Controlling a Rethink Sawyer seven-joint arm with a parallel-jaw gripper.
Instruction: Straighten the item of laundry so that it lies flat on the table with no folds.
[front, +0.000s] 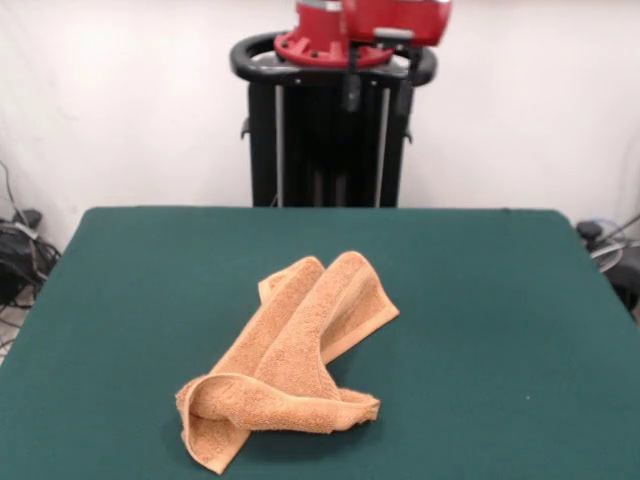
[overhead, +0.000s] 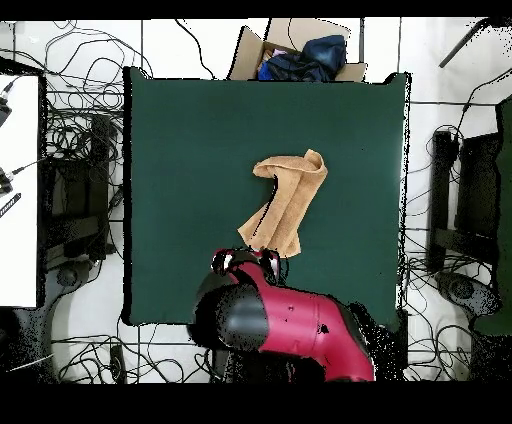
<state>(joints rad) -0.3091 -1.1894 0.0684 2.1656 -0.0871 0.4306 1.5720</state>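
The light orange-tan towel (front: 290, 360) lies crumpled near the middle of the dark green table (front: 480, 300). It is folded into a long strip, with a rolled-over fold at the end nearest the camera. In the overhead view the towel (overhead: 285, 200) runs diagonally across the table (overhead: 180, 150), with a bent-over end at the top. The red and black arm (overhead: 290, 325) is drawn back over its base. Its gripper end (overhead: 245, 262) sits at the table edge, just beside the towel's lower end, and holds nothing. In the front view the arm's red body (front: 370, 25) shows above the pedestal, with the gripper's black fingers below it.
The black pedestal (front: 330, 130) stands behind the table's far edge. A cardboard box with dark blue cloth (overhead: 300, 55) sits off the table's opposite edge. Cables (overhead: 80, 130) and equipment lie on the floor round the table.
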